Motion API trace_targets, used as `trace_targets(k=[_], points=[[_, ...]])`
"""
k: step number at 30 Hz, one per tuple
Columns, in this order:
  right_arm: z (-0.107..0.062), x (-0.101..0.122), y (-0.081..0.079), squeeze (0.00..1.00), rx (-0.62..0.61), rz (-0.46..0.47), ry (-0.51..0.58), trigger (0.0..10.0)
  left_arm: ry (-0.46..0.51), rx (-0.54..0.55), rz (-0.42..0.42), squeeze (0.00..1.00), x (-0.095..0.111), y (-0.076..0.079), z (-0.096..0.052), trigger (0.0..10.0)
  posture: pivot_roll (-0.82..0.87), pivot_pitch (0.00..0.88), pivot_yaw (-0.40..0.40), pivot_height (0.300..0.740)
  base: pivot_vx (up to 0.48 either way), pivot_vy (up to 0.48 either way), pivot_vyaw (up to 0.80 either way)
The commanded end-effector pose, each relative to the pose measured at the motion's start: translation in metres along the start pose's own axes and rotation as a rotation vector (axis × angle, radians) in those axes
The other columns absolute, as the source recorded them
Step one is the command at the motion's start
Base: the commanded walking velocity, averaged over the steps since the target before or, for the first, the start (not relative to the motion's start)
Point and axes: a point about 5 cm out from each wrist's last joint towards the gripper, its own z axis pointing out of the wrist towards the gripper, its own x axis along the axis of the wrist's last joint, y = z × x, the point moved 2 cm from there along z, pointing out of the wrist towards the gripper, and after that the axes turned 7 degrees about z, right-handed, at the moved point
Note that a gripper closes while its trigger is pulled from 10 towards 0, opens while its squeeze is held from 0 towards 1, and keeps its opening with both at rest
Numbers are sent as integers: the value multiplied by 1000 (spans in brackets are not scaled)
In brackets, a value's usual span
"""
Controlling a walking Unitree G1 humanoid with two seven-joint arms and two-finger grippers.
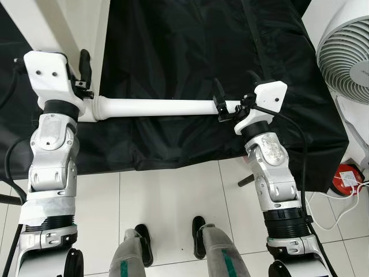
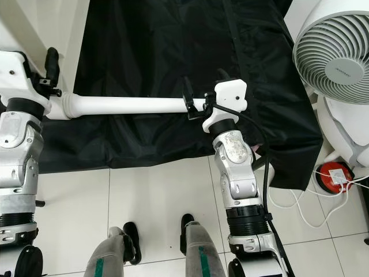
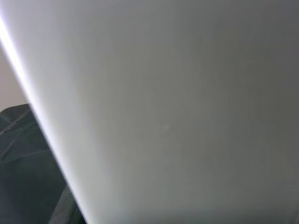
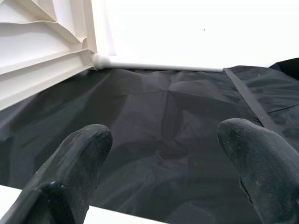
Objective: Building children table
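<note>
Feet: robot's black feet (image 1: 173, 239) on white tiled floor (image 1: 173, 196).
Right gripper (image 1: 230, 107): jaws spread, above the free end of the white table leg (image 1: 155, 107).
Table leg: horizontal over black sheet (image 1: 184, 52), joined to tabletop (image 1: 66, 23).
Left gripper (image 1: 85, 72): at tabletop edge; jaw state cannot be told.
Right margin: white fan (image 2: 334, 57) close by.

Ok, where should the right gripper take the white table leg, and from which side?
Take the table leg on its plain round shaft near the free end, from the side, with the right gripper: it lies level on the black cloth, ribbed end at the tabletop.
</note>
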Motion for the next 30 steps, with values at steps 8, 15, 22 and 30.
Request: trace_targets(k=[8,15,22,30], points=[[1,-2,3,0,15,-6,-1,10000,49,31,147,0,4,-51,-7,0,-83,289,13,740,0,0,0],[1,-1,6,0,12,-18,3,10000,9,-36,170,0,-10,-75,-5,0,-75,289,28,740,0,0,0],[1,-2,7,0,2,-18,5,10000,-23,-58,193,0,-19,-90,-8,0,-69,290,37,740,0,0,0],[1,-2,7,0,3,-21,7,10000,-53,-36,285,0,-24,-115,-8,0,-64,293,40,740,0,0,0]])
